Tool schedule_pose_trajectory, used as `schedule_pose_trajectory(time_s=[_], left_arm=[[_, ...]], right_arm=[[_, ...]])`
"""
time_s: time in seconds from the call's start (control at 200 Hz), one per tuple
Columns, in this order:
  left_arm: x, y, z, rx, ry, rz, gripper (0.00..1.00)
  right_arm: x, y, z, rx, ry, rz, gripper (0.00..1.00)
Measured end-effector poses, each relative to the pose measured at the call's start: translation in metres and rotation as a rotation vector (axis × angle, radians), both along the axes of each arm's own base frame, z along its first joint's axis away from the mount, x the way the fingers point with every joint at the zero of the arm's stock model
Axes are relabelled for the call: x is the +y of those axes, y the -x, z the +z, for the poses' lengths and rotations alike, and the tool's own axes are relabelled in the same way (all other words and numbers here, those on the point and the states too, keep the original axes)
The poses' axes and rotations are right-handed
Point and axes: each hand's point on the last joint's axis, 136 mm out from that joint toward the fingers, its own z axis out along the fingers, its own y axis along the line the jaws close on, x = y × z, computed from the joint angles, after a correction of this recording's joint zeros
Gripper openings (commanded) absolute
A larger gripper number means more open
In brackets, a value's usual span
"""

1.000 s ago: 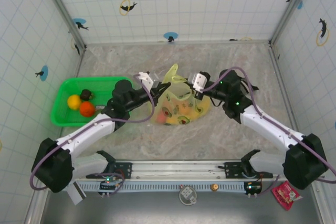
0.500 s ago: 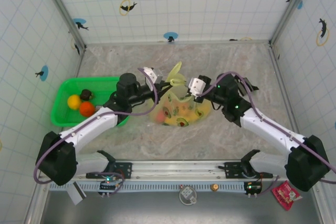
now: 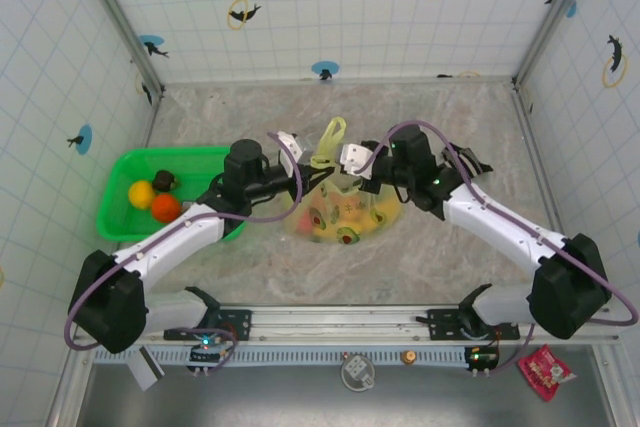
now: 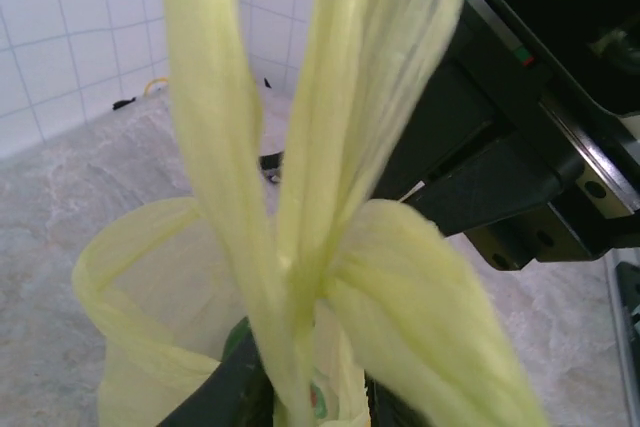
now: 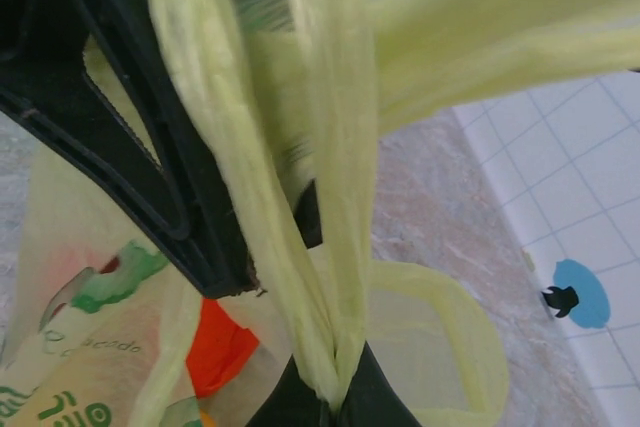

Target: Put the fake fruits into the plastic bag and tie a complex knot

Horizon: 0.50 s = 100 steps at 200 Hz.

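Observation:
The plastic bag lies mid-table with several fake fruits showing through its pale film. Its two loop handles rise between the arms and cross there. My left gripper is partly open around one strap, which runs down between its dark fingers. My right gripper is shut on the other strap, right beside the left one. An orange fruit shows through the film. Three more fruits, yellow, orange and dark brown, lie in the green basket. A tight knot lump is out of view.
The green mesh basket stands at the left, just beside my left forearm. Tiled walls close in the table at the back and on both sides. The marble top stretches behind and right of the bag.
The right gripper has swung left with its strap, closing on the left gripper. The handles now stand up crossed between them, and the bag has been drawn in tighter.

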Motion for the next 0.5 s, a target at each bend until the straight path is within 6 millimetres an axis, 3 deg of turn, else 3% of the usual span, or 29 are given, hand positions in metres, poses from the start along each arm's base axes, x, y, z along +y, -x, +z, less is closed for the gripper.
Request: schedule_pose_trajectory(time_s=[0.08,0.315,0.38,0.5], left_arm=[[0.0,0.001,0.0,-0.004,0.0,-0.005,0.42],[-0.001,0.004,0.001,-0.001,0.004,-0.024,0.44],[-0.002,0.005,0.001,0.0,0.005,-0.028,0.39],[-0.003,0.008,0.001,-0.005,0.006,-0.05,0.16]], right_arm=[[0.002,0.001,-0.002,0.017,0.014,0.013,0.0],[0.007,0.004,0.0,0.046,0.024,0.048,0.0],[0.009,0.005,0.002,0.045,0.026,0.055,0.0],[0.01,0.006,0.005,0.04,0.025,0.065,0.0]])
